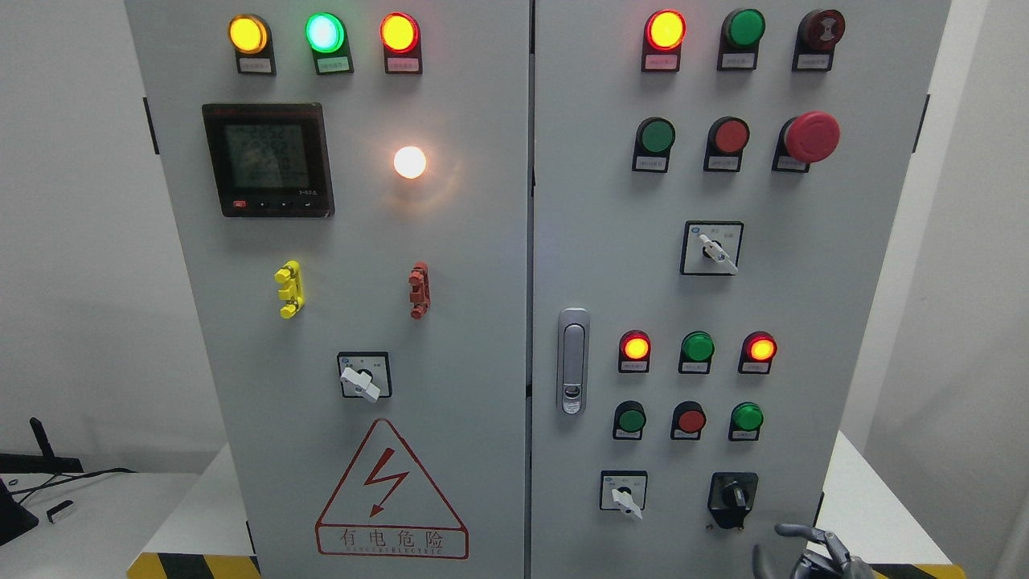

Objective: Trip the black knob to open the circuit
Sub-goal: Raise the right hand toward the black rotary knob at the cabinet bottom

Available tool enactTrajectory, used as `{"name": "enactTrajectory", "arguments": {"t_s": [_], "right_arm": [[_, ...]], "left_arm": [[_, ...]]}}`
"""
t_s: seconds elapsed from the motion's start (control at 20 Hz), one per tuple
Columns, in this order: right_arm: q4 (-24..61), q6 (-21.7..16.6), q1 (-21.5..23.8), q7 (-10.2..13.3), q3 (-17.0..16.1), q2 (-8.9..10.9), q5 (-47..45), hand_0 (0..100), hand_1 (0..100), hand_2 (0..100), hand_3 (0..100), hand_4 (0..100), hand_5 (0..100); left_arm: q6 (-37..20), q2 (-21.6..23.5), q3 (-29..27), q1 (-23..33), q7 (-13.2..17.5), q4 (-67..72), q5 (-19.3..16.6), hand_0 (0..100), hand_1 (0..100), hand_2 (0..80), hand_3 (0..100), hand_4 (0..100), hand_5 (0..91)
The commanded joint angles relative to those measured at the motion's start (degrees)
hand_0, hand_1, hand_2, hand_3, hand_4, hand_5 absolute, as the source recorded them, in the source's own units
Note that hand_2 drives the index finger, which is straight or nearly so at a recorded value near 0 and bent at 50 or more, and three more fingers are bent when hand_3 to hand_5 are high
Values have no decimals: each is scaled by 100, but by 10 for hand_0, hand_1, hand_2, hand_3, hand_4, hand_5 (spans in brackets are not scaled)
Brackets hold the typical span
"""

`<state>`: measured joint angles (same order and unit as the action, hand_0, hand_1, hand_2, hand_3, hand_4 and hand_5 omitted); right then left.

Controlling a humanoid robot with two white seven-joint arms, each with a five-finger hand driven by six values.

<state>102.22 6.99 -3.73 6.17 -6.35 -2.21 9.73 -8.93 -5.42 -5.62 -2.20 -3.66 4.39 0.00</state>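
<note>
Black knob (732, 495) is seen at about eleven o'clock, near the right hand (812, 551), whose fingers are spread and empty.

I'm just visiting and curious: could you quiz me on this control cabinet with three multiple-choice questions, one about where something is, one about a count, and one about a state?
1. Where is the black knob?
A. Top left of the left door
B. Bottom right of the right door
C. Beside the digital meter

2. How many white-handled selector switches are on the two doors?
A. One
B. Five
C. Three

3. What is the robot's right hand doing?
A. Gripping the black knob
B. Pressing the red mushroom button
C. Near the knob, fingers spread, holding nothing

Answers: 1 B, it sits low on the right door, just above the hand. 2 C, one on the left door, two on the right. 3 C, the fingers show below the knob, apart from it.
</note>
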Motion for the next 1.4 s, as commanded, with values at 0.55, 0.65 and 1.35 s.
{"name": "enactTrajectory", "arguments": {"t_s": [0.55, 0.65, 1.35], "right_arm": [[-308, 118, -146, 60, 152, 1, 12, 367, 718, 431, 957, 1000, 1000], [-308, 118, -198, 69, 152, -8, 12, 369, 719, 424, 955, 1000, 1000], [-396, 127, -286, 69, 214, -8, 126, 367, 719, 422, 951, 1000, 1000]], "left_arm": [[-4, 6, 0, 0, -3, 0, 26, 120, 389, 0, 0, 0, 0], [-4, -3, 0, 0, -3, 0, 26, 120, 389, 0, 0, 0, 0], [-4, -3, 0, 0, -3, 0, 26, 120, 389, 0, 0, 0, 0]]}}
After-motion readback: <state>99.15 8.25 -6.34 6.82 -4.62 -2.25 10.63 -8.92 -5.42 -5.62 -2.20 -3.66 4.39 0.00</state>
